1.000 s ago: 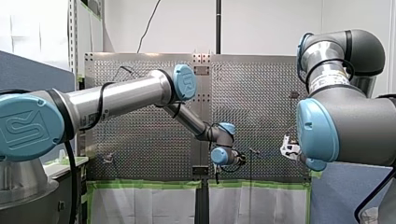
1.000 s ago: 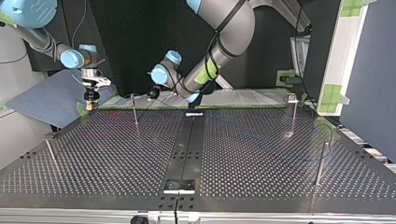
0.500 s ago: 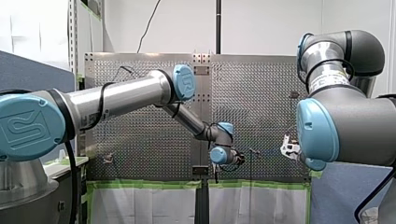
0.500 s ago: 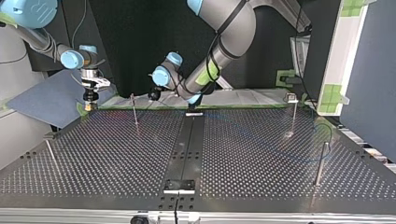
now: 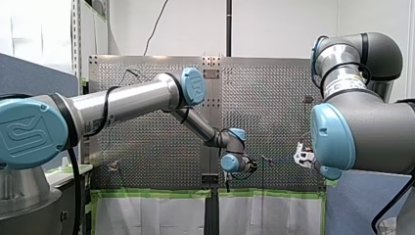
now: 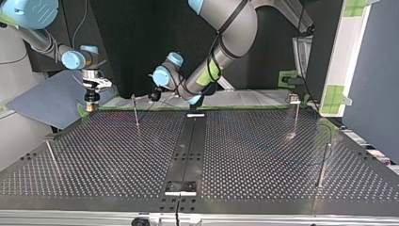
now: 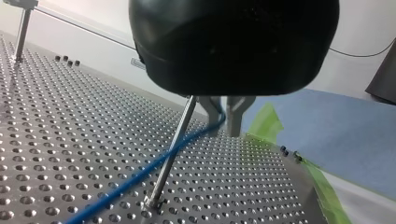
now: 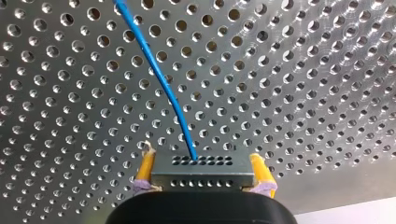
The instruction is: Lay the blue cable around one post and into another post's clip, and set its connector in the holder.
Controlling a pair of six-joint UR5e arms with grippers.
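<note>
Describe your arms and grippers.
My left arm and right arm are silver-grey tubes with light-blue joint caps. A black cable runs along the left. The left gripper is black with metal fingers; the right gripper has yellow pads.

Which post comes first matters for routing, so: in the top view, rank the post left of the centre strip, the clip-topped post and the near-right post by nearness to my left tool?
From my left tool:
1. Thin post, just beside the tool, at the far edge, left of the centre strip.
2. Clip-topped post, far side, view's right.
3. Plain post, near side, view's right.
</note>
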